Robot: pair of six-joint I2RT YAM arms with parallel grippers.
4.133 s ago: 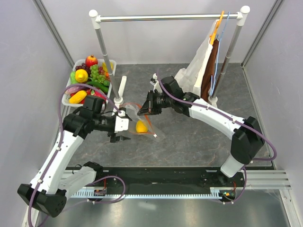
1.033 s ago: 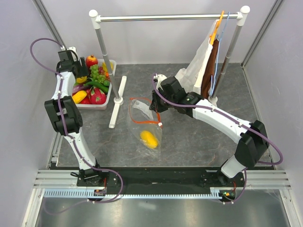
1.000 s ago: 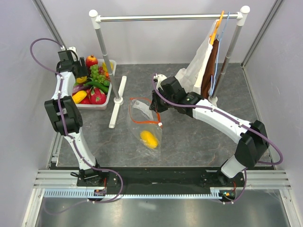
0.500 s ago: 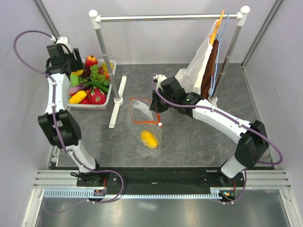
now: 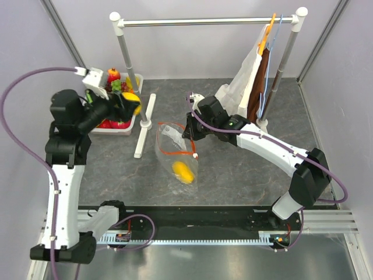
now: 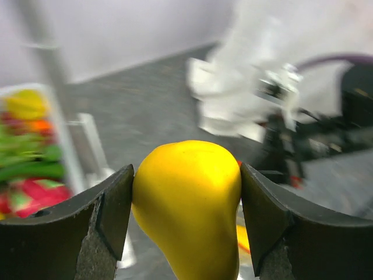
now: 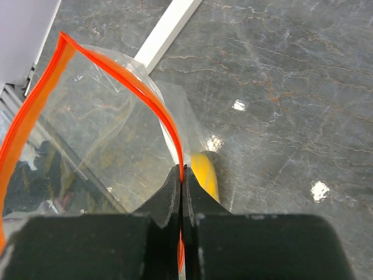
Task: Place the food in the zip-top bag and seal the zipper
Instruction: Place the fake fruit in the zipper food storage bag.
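My left gripper [image 5: 130, 105] is shut on a yellow mango-shaped toy fruit [image 5: 134, 99] and holds it in the air beside the fruit tray. In the left wrist view the fruit [image 6: 186, 201] fills the gap between both fingers [image 6: 111, 224]. The clear zip-top bag [image 5: 175, 153] lies on the table with its mouth open, and another yellow fruit [image 5: 183, 171] is inside it. My right gripper [image 5: 189, 133] is shut on the bag's orange-red zipper strip [image 7: 166, 125] and holds the mouth up. The fruit in the bag [image 7: 205, 169] shows past the fingers. A white slider shows on the strip.
A white tray [image 5: 111, 130] of toy fruit stands at the back left, partly behind my left arm. A clothes rack's white foot [image 5: 144, 125] lies between tray and bag. A white cloth on a hanger [image 5: 245, 81] hangs at the back right.
My left arm has lifted out of the tray with a yellow fruit and swung right towards the bag. The right gripper keeps its hold on the bag's edge; the bag has shifted slightly.
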